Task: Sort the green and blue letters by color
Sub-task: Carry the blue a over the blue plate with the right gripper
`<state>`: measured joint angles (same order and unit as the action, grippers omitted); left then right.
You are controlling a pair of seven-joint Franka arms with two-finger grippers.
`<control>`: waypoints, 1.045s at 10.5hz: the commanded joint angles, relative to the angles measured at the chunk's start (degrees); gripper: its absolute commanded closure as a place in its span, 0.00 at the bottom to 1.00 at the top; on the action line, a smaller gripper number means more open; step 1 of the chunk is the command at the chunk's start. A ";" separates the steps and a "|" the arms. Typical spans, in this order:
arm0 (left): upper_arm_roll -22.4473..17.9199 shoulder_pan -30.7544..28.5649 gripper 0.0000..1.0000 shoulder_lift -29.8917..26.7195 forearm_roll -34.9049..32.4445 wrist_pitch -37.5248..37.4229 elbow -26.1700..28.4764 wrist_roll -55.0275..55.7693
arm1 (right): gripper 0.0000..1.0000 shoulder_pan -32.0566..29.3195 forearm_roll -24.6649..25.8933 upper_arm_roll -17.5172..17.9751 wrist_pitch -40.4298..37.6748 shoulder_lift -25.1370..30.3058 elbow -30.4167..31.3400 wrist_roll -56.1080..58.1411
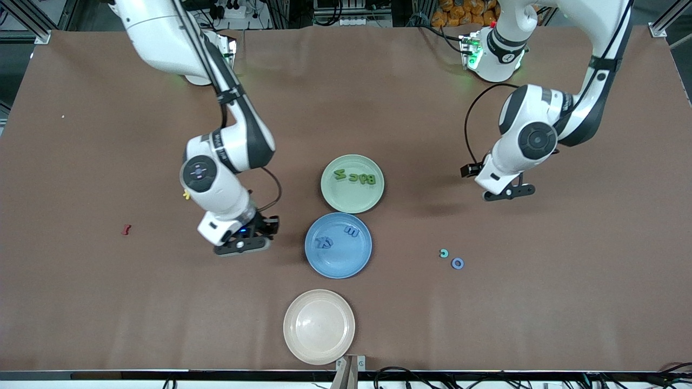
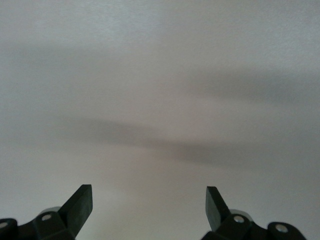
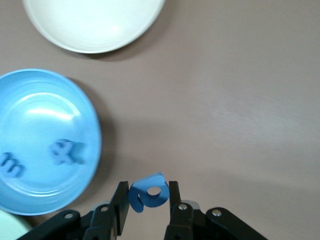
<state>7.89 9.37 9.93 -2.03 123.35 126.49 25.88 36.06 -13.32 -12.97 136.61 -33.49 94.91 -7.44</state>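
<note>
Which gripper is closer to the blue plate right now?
Right. The right gripper, holding a blue letter, is just beside the blue plate; the left gripper waits, jaws open, toward its own end of the table.

Open counter [image 1: 411,313] between right gripper [image 1: 241,244] and blue plate [image 1: 319,265]; green plate [image 1: 346,204] and cream plate [image 1: 297,346] flanking that plate.

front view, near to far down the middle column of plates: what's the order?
cream plate → blue plate with blue letters → green plate with green letters.
</note>
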 commanded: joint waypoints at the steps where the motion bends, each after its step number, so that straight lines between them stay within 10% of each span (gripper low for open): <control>1: 0.46 -5.23 0.00 -5.09 1.76 0.31 3.68 -8.54 | 0.90 2.86 0.14 0.05 -0.03 -5.17 -7.62 0.50; 8: 0.37 -7.17 0.00 -9.93 1.76 0.67 5.19 -9.90 | 0.85 7.00 0.23 1.54 9.46 -9.83 -9.74 0.85; 9: 0.28 -7.17 0.00 -9.75 1.41 0.67 3.35 -9.71 | 0.70 7.00 0.14 1.81 9.55 -10.27 -10.27 0.41; 10: 0.11 -8.04 0.00 -9.66 1.15 0.49 1.50 -10.58 | 0.20 7.00 0.05 2.42 9.47 -10.19 -10.27 -0.72; 11: 0.28 -10.14 0.00 -9.66 1.06 0.23 -0.52 -11.55 | 0.00 7.00 -0.30 2.60 9.38 -10.19 -10.36 -2.12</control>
<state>8.02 2.34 0.89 -2.01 124.17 129.73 16.62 43.40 -13.34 -11.16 146.17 -42.56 86.72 -7.30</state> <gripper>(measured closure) 0.000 0.604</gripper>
